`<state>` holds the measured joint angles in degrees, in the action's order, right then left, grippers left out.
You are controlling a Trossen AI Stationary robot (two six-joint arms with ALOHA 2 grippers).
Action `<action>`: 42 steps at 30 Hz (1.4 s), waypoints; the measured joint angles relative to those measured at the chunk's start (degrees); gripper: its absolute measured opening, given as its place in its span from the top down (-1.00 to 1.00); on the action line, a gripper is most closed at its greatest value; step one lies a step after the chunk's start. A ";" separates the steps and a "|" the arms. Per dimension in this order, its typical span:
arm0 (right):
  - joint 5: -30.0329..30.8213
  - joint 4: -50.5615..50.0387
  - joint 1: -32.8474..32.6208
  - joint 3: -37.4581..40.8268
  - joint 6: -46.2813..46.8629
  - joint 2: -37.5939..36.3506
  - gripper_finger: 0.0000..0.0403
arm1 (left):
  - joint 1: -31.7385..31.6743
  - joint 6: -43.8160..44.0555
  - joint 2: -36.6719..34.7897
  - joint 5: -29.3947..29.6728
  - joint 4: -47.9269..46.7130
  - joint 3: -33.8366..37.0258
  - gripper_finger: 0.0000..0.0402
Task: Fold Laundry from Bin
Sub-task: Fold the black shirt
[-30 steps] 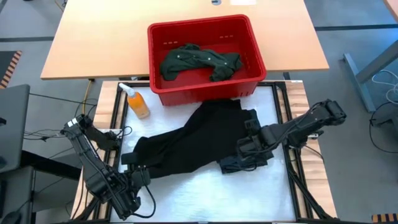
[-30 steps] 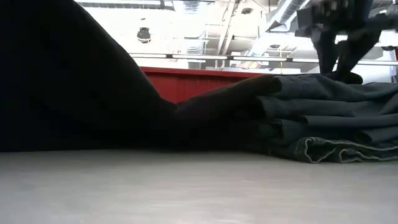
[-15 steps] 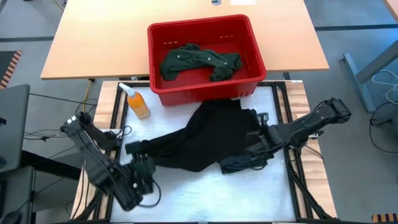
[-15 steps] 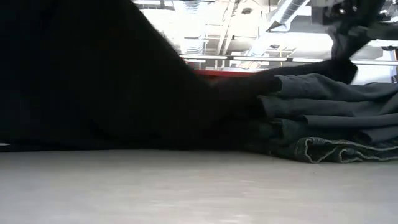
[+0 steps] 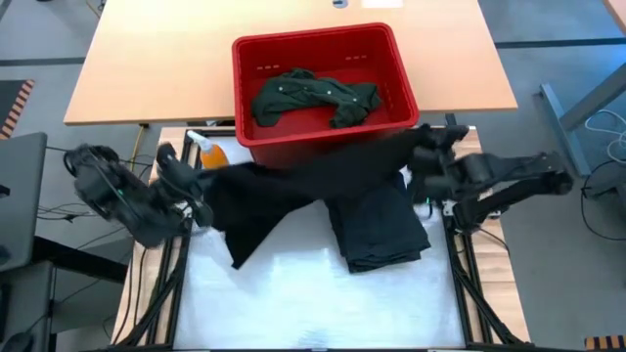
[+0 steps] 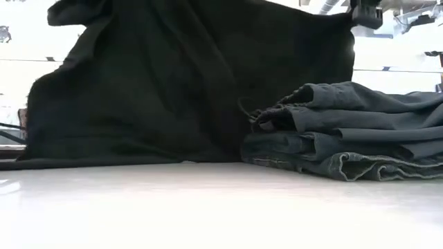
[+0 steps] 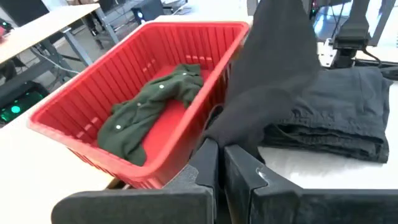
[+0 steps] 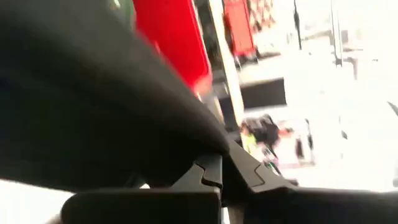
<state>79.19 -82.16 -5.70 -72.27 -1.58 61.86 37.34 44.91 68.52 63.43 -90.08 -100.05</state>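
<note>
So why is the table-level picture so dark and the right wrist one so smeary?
Low view: the lifted black cloth garment stands against bright room lights, so it reads as a silhouette, while the folded dark jeans beside it stay sharp. Right wrist view: the black cloth sits close to the lens, blurred, and the room behind is washed out white.

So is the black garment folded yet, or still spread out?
Still spread. The black garment hangs stretched between the left hand and right hand, one end trailing on the table, beside the folded jeans.

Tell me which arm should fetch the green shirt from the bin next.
Neither is free: the left gripper and right gripper each pinch an end of the black garment. Once released, right sits closer to the bin and green shirt.
</note>
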 joint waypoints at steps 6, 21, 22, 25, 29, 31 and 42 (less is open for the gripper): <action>-4.41 16.23 13.49 0.00 -24.37 -4.28 0.90 | -1.60 -5.94 -5.25 -0.29 0.02 0.02 1.00; -19.52 25.82 6.11 -0.11 -31.69 -10.48 0.90 | -3.59 -15.98 -6.78 -21.35 11.45 0.15 1.00; -20.95 20.17 3.41 -0.11 -25.85 -10.47 0.90 | -3.11 -13.79 -5.76 -25.86 11.80 0.72 1.00; -28.52 6.26 -4.91 -0.05 -7.97 -9.68 0.90 | -1.03 -6.18 -2.16 -38.59 11.66 4.29 1.00; -42.59 -0.44 -16.02 -0.04 9.10 -7.67 0.90 | 3.08 0.91 3.24 -49.77 14.88 11.09 1.00; -48.87 -0.31 -21.28 -0.04 14.96 -5.73 0.90 | 4.84 2.24 5.82 -52.40 18.90 13.69 1.00; -68.70 -7.79 -43.25 0.40 47.87 11.42 0.90 | 13.36 7.15 23.69 -56.01 41.23 17.72 1.00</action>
<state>10.49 -89.95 -48.95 -71.87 46.28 73.28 50.70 52.06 92.21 7.42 -48.85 -82.33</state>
